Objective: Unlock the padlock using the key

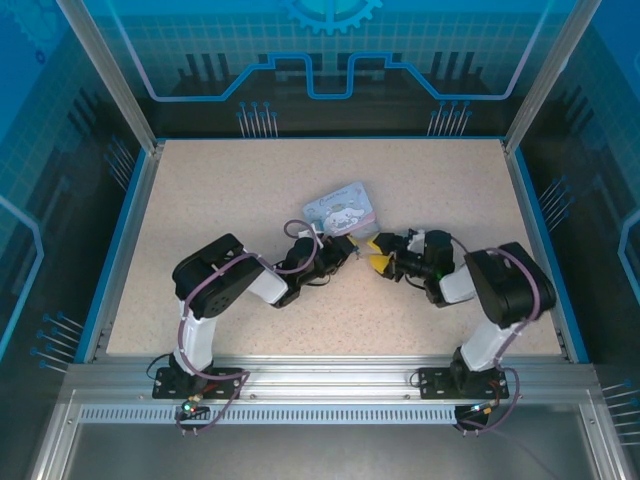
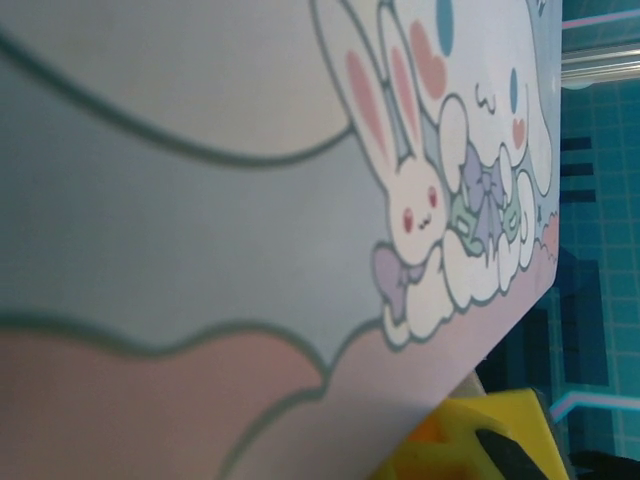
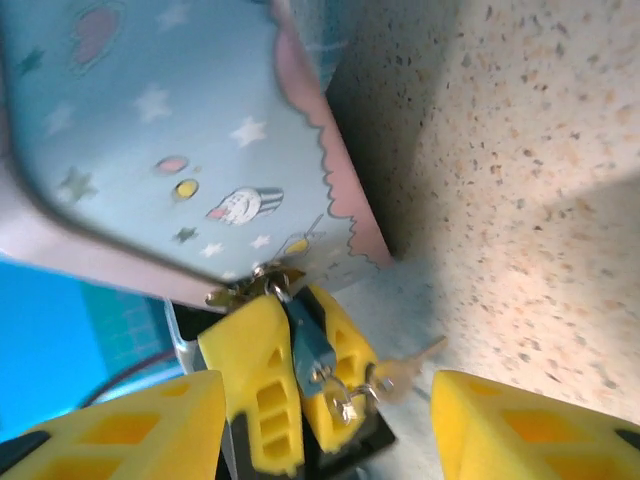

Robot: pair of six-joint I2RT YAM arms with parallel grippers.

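Bright, even light from overhead fills the top view. The table is sharp, with short soft shadows beneath both arms. In the left wrist view the tin, pressed close to the lens, is softly blurred. In the right wrist view it throws a dark shadow on the table just beyond the left gripper. The padlock pinched there looks fairly crisp, while the right gripper's fingers nearest the lens are blurred.

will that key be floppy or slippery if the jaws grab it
Likely floppy: the key seems to dangle from a small ring, so it may swing. It looks thin, smooth metal, so probably light and apt to slip or twist.
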